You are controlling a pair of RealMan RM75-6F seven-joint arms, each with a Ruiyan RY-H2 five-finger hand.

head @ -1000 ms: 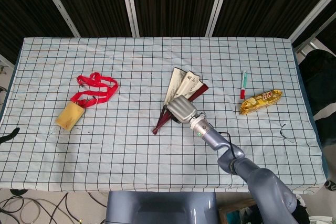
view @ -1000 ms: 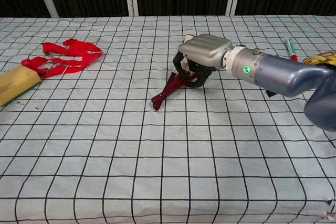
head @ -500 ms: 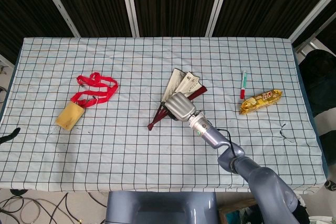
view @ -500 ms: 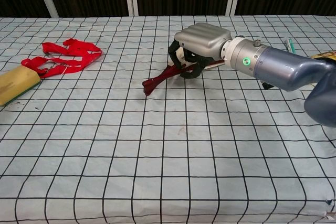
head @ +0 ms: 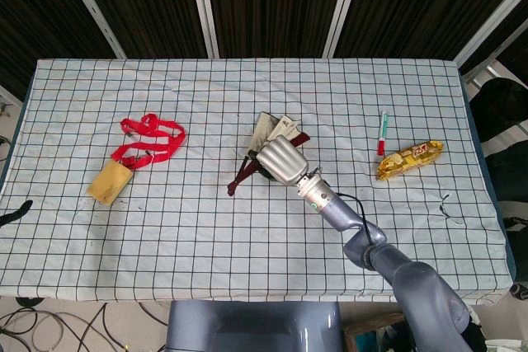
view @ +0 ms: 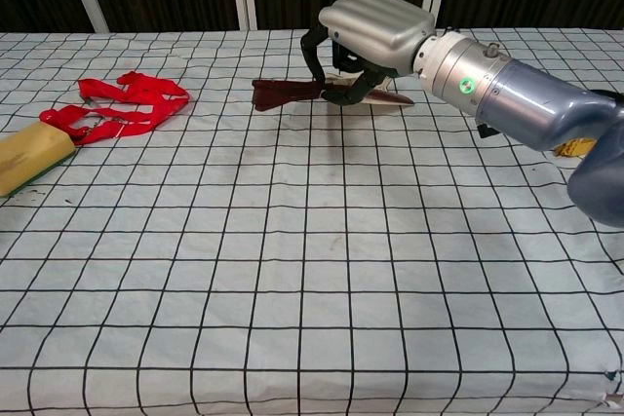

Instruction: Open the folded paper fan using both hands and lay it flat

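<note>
The paper fan point(head: 266, 133) has dark red ribs and cream paper, partly spread. My right hand point(head: 280, 160) grips it from above and holds it lifted off the checked tablecloth. In the chest view the red handle end point(view: 283, 93) sticks out to the left of my right hand point(view: 375, 31), and the paper end point(view: 390, 100) shows behind the fingers. The hand hides most of the fan's paper. My left hand shows only at the left edge of the head view.
A red strap point(head: 148, 142) and a yellow sponge point(head: 109, 181) lie at the left. A marker pen point(head: 383, 132) and a yellow snack packet point(head: 409, 159) lie at the right. The table's front edge point(view: 312, 406) is near in the chest view.
My right hand has lifted the fan off the cloth and swung its handle end up and to the left; the fan's paper looks more closed than before.
</note>
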